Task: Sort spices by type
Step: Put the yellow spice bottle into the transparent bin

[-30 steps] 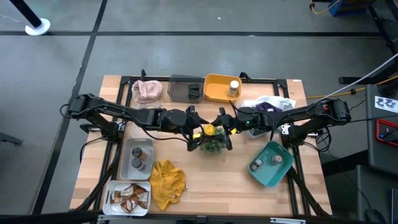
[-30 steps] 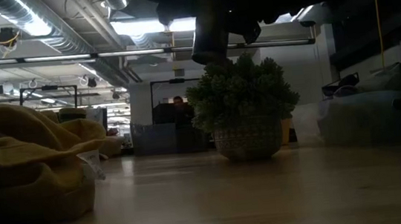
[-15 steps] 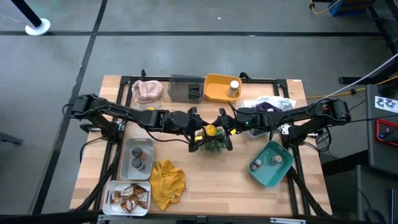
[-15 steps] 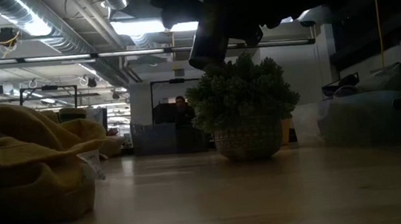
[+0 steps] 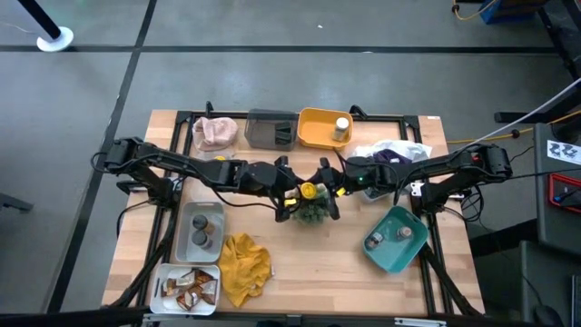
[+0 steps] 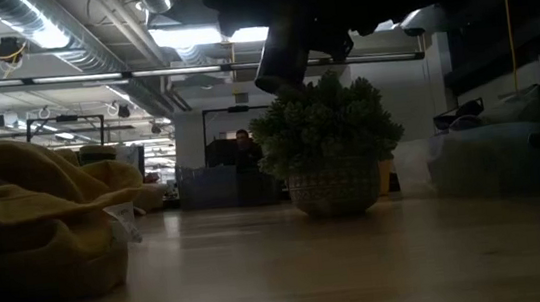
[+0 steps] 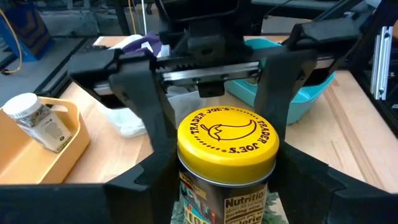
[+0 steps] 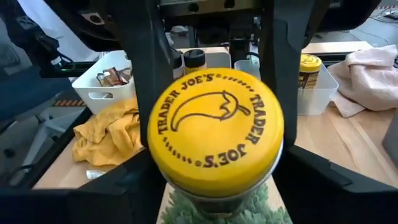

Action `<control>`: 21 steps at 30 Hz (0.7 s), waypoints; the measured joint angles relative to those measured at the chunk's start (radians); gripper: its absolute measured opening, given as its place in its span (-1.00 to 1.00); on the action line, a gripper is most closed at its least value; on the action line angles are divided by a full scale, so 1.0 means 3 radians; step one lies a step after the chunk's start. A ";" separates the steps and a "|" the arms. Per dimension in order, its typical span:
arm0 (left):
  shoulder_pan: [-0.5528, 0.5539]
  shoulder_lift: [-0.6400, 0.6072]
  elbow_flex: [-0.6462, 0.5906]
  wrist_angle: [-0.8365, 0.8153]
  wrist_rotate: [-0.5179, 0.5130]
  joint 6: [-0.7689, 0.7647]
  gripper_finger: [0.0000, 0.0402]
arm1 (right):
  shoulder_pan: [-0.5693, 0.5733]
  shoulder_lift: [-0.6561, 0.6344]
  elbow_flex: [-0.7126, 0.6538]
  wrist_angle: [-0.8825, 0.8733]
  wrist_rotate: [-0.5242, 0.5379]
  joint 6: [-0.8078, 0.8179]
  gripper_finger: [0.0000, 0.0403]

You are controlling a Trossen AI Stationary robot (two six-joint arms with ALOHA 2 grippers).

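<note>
Now the yellow-lidded jar (image 5: 307,190) hangs tilted over the plant (image 5: 313,211); a second ago it stood straighter. My left hand (image 5: 289,193) and right hand (image 5: 329,189) flank it mid-bench, probably a handover. I cannot tell which hand is clamped on it. The near-left white tray (image 5: 163,272) holds packets (image 5: 192,285), the grey bin (image 5: 201,208) two jars (image 5: 201,232), the far yellow tray (image 5: 313,136) a white-capped jar (image 5: 341,126), and the teal bin (image 5: 386,254) two more.

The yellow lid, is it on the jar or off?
On. The yellow lid sits flat atop its jar, covering it.
</note>
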 joint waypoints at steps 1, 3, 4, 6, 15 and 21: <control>0.0000 0.0000 0.0013 -0.0003 0.0003 0.0024 0.03 | 0.0000 -0.0003 0.0000 -0.0010 0.0001 0.0002 0.35; 0.0000 0.0000 0.0039 -0.0008 -0.0002 0.0090 0.03 | 0.0000 -0.0003 0.0000 -0.0007 0.0001 0.0003 0.43; 0.0001 0.0000 0.0044 -0.0002 -0.0003 0.0103 0.03 | 0.0000 -0.0003 0.0000 -0.0010 0.0000 0.0003 0.46; 0.0003 -0.0001 0.0044 -0.0002 -0.0005 0.0123 0.02 | 0.0000 -0.0004 0.0000 -0.0024 0.0000 0.0003 0.51; 0.0001 -0.0320 0.0047 -0.0316 -0.0268 0.0103 0.04 | -0.0001 -0.0010 0.0000 -0.0062 0.0023 -0.0011 0.57; -0.0042 -0.0735 0.0052 -0.0779 -0.0549 -0.0024 0.05 | 0.0000 -0.0060 -0.0003 -0.0164 0.0028 -0.0012 0.57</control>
